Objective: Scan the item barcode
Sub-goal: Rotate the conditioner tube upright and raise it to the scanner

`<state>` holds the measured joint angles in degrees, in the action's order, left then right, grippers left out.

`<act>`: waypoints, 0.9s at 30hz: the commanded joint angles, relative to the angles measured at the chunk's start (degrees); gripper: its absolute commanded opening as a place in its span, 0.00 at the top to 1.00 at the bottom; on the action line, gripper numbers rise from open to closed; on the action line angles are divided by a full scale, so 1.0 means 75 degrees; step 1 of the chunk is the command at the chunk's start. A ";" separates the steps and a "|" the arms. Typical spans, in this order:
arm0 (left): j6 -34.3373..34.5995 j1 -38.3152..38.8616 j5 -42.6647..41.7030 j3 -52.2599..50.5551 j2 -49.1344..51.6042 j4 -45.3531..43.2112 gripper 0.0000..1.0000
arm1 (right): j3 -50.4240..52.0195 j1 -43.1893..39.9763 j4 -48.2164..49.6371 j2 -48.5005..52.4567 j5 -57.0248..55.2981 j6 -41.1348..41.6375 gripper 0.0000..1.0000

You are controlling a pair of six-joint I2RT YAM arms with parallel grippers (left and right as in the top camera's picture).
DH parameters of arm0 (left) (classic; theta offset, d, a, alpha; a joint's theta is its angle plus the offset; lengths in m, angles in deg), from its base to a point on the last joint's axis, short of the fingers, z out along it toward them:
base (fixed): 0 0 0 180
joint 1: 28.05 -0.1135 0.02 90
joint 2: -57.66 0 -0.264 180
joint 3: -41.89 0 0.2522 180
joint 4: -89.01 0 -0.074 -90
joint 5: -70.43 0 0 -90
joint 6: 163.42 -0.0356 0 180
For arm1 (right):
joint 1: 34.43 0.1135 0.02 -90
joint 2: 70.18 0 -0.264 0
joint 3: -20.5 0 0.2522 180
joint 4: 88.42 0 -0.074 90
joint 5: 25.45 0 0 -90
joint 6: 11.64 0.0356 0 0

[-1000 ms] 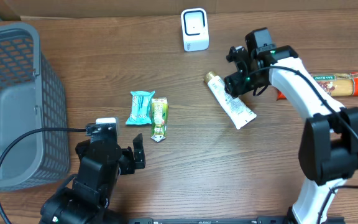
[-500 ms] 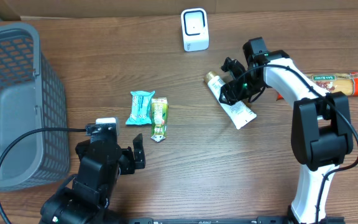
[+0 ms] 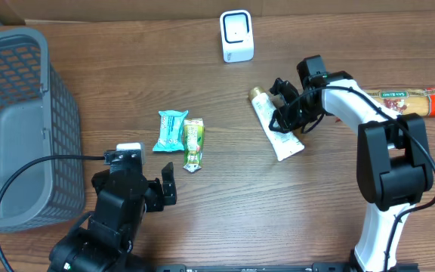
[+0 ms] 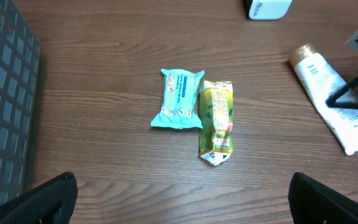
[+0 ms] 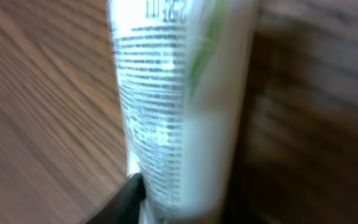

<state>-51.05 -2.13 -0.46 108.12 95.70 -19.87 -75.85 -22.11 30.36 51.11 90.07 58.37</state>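
The white tube [image 3: 278, 127] with the gold cap lies flat on the wooden table [image 3: 225, 227], slanted, its cap end toward the white barcode scanner [image 3: 236, 35] at the far edge but clear of it. I have the right gripper [image 3: 287, 113] down over the middle of the tube. In the right wrist view the printed side of the tube runs down the middle of the picture, and one dark finger [image 5: 126, 199] sits against its lower edge. I cannot tell whether the fingers have clamped or only straddle it. The left gripper [image 3: 166, 189] hangs with its fingers spread wide and nothing in them, on my near side of the table, well apart from the tube.

I judge this to be the pickup step, with the scan itself not begun. Next I need a firm pinch across the tube's width, since a soft tube may squash or slip. Then I would lift it and turn it so the barcode faces the scanner window. I cannot make out which face carries the barcode.
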 commanded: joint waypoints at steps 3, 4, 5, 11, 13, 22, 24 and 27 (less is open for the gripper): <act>0.0108 0.0050 0.0102 -0.0047 0.0012 -0.0029 0.00 | 0.0242 0.0038 -0.0125 0.0361 -0.0213 0.0583 0.95; 0.0108 0.0050 0.0102 -0.0047 0.0012 -0.0029 0.00 | 0.0184 0.0038 -0.0189 0.0361 -0.0207 0.0726 0.96; 0.0108 0.0050 0.0102 -0.0047 0.0012 -0.0029 0.01 | 0.0073 0.0038 -0.0318 0.0361 -0.0122 0.0860 0.96; 0.0108 0.0050 0.0102 -0.0047 0.0012 -0.0029 0.00 | -0.0807 0.0038 -0.0970 0.0358 0.1947 0.0895 0.96; 0.0108 0.0050 0.0102 -0.0047 0.0012 -0.0029 0.00 | -0.1107 0.0041 -0.1005 0.0329 0.2804 0.0895 0.96; 0.0108 0.0050 0.0102 -0.0047 0.0012 -0.0026 0.00 | -0.1947 0.0023 -0.1061 -0.0656 0.4065 0.1099 0.96; 0.0108 0.0050 0.0102 -0.0047 0.0012 -0.0026 0.00 | -0.1955 0.0023 -0.1061 -0.1003 0.3998 0.1102 0.96; 0.0108 0.0050 0.0102 -0.0047 0.0012 -0.0026 0.01 | -0.1955 0.0026 -0.1067 -0.1492 0.3698 0.1285 0.96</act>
<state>-51.05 -2.13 -0.46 108.12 95.70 -19.87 -87.79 -22.22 22.05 47.64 115.23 66.56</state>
